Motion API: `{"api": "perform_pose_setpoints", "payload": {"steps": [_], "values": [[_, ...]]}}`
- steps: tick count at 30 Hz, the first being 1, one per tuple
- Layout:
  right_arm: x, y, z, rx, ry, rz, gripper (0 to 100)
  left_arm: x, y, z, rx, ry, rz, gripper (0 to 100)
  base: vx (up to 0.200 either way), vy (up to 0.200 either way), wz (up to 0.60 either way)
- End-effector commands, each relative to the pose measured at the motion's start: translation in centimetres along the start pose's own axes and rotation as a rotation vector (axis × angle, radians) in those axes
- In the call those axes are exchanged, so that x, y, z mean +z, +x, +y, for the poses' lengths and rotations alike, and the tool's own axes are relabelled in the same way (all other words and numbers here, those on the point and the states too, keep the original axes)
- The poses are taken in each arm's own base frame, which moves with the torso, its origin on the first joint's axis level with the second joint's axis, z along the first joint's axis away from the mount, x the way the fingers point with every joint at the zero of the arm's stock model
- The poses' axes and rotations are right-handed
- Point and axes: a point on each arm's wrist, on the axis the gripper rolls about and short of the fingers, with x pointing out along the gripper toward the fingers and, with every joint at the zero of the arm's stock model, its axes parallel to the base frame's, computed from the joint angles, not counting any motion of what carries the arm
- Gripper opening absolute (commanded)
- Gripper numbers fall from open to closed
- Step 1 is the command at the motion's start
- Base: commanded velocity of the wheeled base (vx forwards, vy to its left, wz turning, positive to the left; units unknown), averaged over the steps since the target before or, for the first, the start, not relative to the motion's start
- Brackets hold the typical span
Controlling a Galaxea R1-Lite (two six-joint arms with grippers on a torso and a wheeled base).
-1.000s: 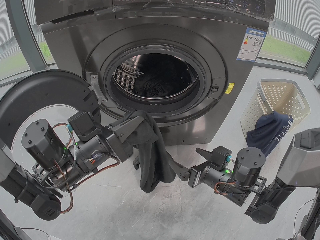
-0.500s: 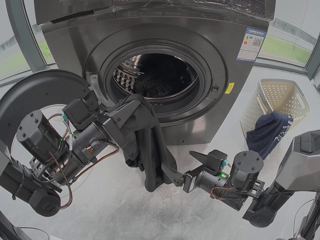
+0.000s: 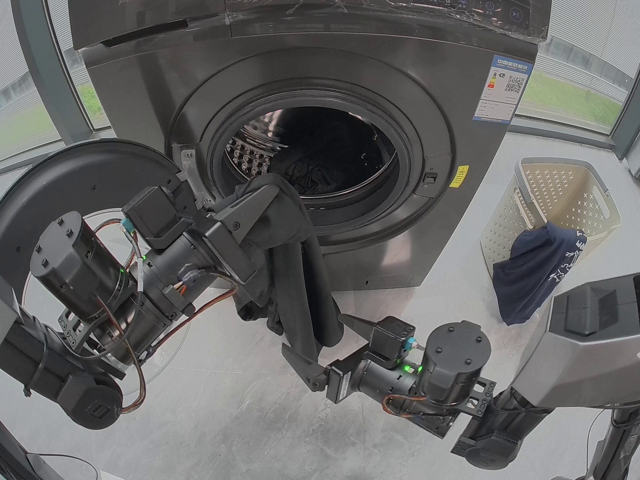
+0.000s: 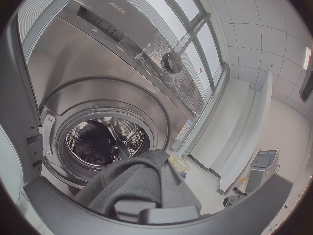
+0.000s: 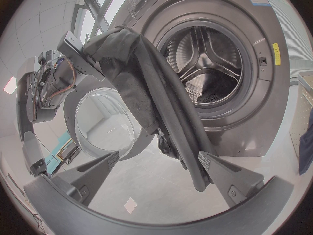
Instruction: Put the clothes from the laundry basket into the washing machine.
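My left gripper [image 3: 257, 198] is shut on a black garment [image 3: 293, 268] at the lower left rim of the washing machine's drum opening [image 3: 313, 155]. The cloth drapes over the fingers and hangs down in front of the machine. My right gripper [image 3: 312, 332] stands open just below and beside the hanging end. In the right wrist view the black garment [image 5: 146, 82] dangles between the right gripper's [image 5: 158, 155] spread fingers, brushing one pad. Dark clothes [image 3: 320, 161] lie inside the drum. The laundry basket [image 3: 567, 195] stands at the right with a navy garment [image 3: 533, 268] over its rim.
The round machine door [image 3: 80, 188] is swung open at the left, close behind my left arm. The grey washing machine [image 3: 433, 101] fills the back. Bare grey floor [image 3: 427, 288] lies between the machine and the basket.
My left gripper has lifted the black garment higher and closer to the drum's rim. My right gripper has moved left, coming under the garment's hanging end.
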Motion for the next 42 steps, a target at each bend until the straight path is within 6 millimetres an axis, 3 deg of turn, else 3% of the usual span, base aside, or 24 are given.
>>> {"api": "perform_pose_setpoints", "payload": {"steps": [1,7,12,18,26,42], "values": [[-1.7,2.1,0.1,0.006,-0.003,0.009,100,0.2,0.2,-0.2,-0.007,0.001,-0.014,0,0.000,0.000,0.00],[-2.1,4.3,0.3,0.031,0.000,-0.017,100,0.2,0.3,-0.5,-0.016,-0.002,-0.014,0,0.000,0.000,0.00],[-4.2,6.1,0.1,0.068,-0.001,0.001,100,0.3,0.7,-0.7,0.002,-0.006,-0.035,0,0.000,0.000,0.00],[-5.1,8.0,-0.3,0.078,-0.001,0.000,100,0.4,0.7,-0.9,0.000,-0.007,-0.040,0,0.000,0.000,0.00],[-5.8,12.5,-2.3,0.057,0.011,-0.042,100,0.6,0.8,-1.0,-0.005,-0.011,-0.048,0,0.000,0.000,0.00],[-8.9,17.1,-3.6,0.041,0.019,-0.009,100,0.4,0.8,-1.0,-0.003,-0.013,-0.044,0,0.000,0.000,0.00]]}}
